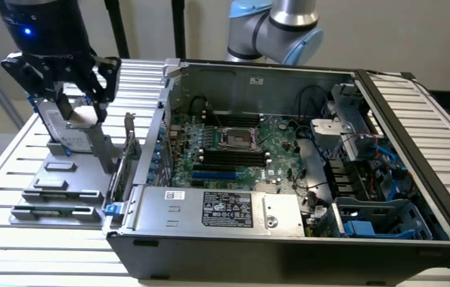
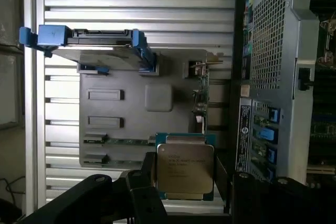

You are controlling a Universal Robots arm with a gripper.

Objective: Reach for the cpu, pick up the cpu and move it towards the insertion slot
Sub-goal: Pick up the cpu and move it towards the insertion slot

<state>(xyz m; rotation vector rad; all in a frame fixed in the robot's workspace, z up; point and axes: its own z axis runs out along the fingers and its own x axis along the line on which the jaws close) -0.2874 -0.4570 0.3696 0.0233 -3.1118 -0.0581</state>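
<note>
Pale wall (image 1: 416, 30); slatted, perhaps aluminium table (image 1: 17, 263)

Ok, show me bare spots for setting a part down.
Bare: slatted table on the exterior view's left of and below the grey fixture. Crowded: the fixture's slots with the hard drive, where the claw holds the cpu, and inside the computer case.

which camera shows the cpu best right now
The wrist view: the cpu faces the camera, silvery top and printed text plain, held in the gripper. The exterior view gives a small pale patch of it, mostly hidden by the gripper.
</note>
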